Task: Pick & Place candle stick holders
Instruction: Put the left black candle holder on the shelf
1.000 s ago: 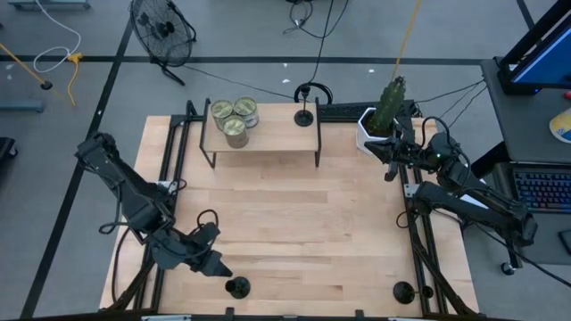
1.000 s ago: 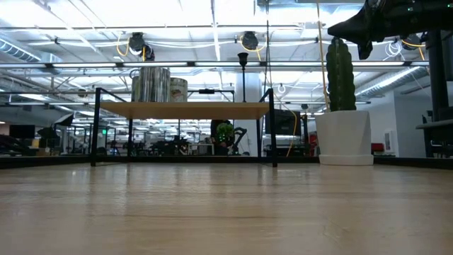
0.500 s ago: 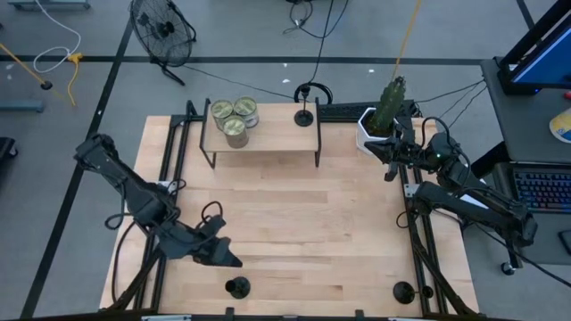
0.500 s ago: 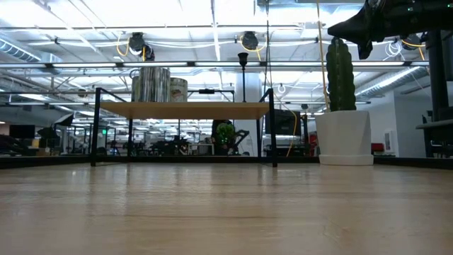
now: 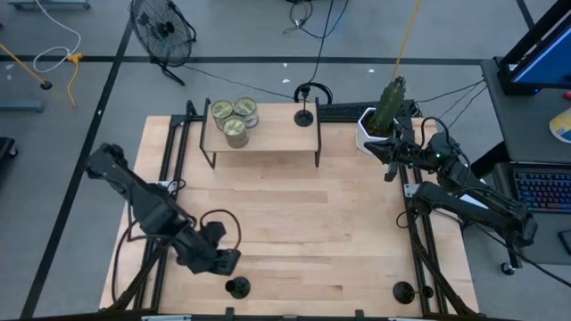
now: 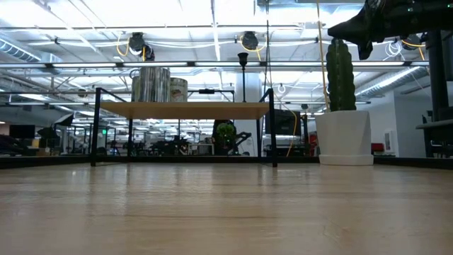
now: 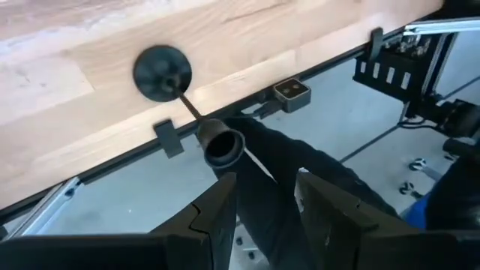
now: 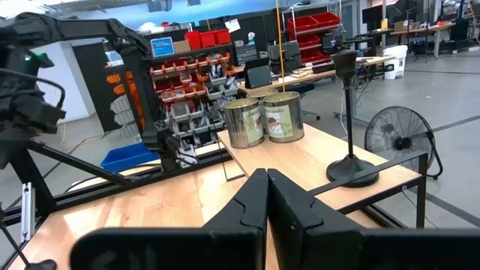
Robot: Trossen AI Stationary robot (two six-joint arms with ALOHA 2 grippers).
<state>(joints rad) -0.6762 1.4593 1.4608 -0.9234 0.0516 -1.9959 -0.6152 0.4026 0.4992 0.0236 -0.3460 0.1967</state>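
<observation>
Three black candle stick holders show. One (image 5: 237, 287) stands on its round base near the table's front edge; the left wrist view shows its base (image 7: 162, 71) and cup (image 7: 223, 148). A second (image 5: 403, 292) stands at the front right. The third (image 5: 304, 116) stands on the wooden shelf, and also shows in the low view (image 6: 243, 67). My left gripper (image 5: 227, 262) is open and empty, just above and on the far side of the first holder, its fingers (image 7: 225, 214) clear of the cup. My right gripper (image 5: 391, 153) is shut and empty by the cactus pot.
A low wooden shelf (image 5: 268, 134) at the back carries three tin cans (image 5: 234, 118). A white pot with a cactus (image 5: 379, 120) stands at the back right. Black frame rails run along the table's left and right sides. A fan (image 5: 161, 27) stands on the floor beyond.
My left gripper has gone a little toward the table's right edge and away from the near edge, and has tipped from pointing slantwise down at the front holder to pointing more downward beside it. The holder has stayed in place.
</observation>
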